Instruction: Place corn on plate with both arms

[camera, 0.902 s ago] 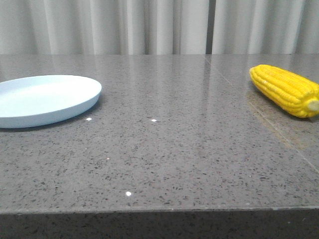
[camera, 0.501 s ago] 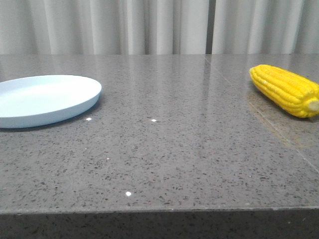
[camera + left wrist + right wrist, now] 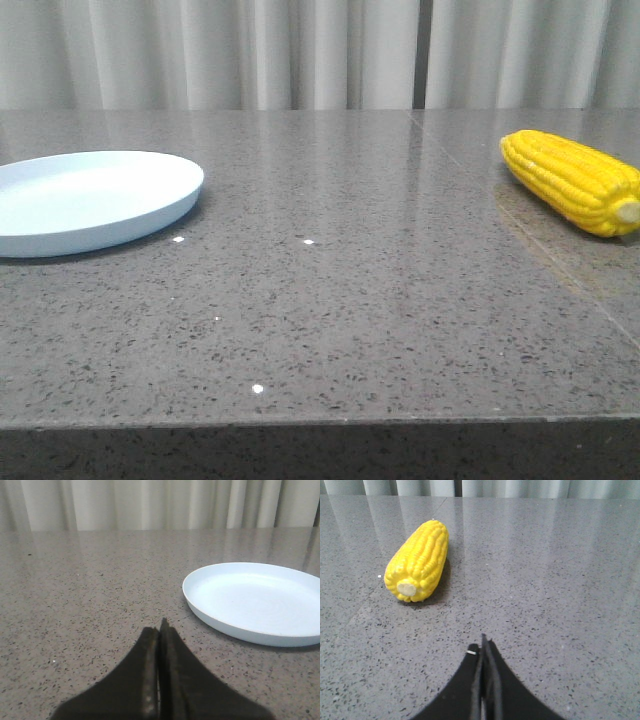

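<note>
Even, soft light — pale glare streaks on the polished table (image 3: 330, 300), faint shadows, near claw edges blurred.

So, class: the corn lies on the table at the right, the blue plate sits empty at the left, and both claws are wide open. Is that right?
Not quite. The corn and the empty plate are as you say, but both claws are shut: the left wrist view shows the left claw with fingers pressed together, and the right wrist view shows the same for the right claw.
</note>
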Controlling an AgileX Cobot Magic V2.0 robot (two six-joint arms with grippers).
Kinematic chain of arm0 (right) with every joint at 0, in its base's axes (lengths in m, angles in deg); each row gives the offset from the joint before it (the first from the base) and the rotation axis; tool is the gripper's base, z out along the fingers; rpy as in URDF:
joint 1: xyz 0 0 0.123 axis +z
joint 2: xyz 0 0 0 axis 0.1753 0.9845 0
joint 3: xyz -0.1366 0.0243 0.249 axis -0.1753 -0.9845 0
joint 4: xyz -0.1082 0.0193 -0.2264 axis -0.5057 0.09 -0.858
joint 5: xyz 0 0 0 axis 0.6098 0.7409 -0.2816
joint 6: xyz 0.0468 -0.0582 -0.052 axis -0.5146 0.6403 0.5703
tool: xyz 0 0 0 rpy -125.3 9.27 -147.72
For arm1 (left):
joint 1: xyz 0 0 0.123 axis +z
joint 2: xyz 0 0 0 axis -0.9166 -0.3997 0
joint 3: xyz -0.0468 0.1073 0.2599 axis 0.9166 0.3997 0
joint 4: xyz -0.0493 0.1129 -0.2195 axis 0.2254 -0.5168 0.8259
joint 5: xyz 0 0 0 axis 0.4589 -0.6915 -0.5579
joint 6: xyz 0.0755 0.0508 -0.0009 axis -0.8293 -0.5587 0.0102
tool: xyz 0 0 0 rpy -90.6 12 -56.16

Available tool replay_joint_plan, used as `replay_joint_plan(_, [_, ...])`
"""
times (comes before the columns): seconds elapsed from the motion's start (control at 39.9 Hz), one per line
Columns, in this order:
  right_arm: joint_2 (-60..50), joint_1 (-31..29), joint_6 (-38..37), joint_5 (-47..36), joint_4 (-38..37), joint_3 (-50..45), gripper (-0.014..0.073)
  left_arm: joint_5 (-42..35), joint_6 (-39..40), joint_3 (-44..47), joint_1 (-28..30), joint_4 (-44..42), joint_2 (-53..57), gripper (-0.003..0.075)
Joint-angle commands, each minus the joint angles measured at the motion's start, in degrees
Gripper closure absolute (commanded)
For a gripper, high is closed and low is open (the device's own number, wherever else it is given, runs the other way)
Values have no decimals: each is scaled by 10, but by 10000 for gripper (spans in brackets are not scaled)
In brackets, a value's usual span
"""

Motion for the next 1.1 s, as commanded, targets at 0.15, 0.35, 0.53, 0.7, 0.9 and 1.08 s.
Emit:
replay_joint_plan(0.15, [-10, -4, 4, -48, 0, 3, 655, -49, 7, 3, 0, 4, 12, 741])
replay_joint_plan(0.35, [-10, -4, 3, -67, 1, 3, 655, -70, 7, 3, 1, -3, 12, 741])
replay_joint_plan(0.53, [-10, -4, 3, -102, 1, 22, 655, -167, 7, -10, 2, 12, 12, 741])
replay_joint_plan(0.7, [-2, -4, 3, -16, 1, 134, 653, -143, 7, -114, 2, 13, -5, 741])
replay_joint_plan(0.9, [113, -4, -1, 81, 8, 291, 653, -22, 5, -251, 2, 9, -122, 741])
replay_joint_plan(1.08, [243, -4, -3, 79, 30, 366, 653, 7, -5, -309, 2, 9, -237, 741])
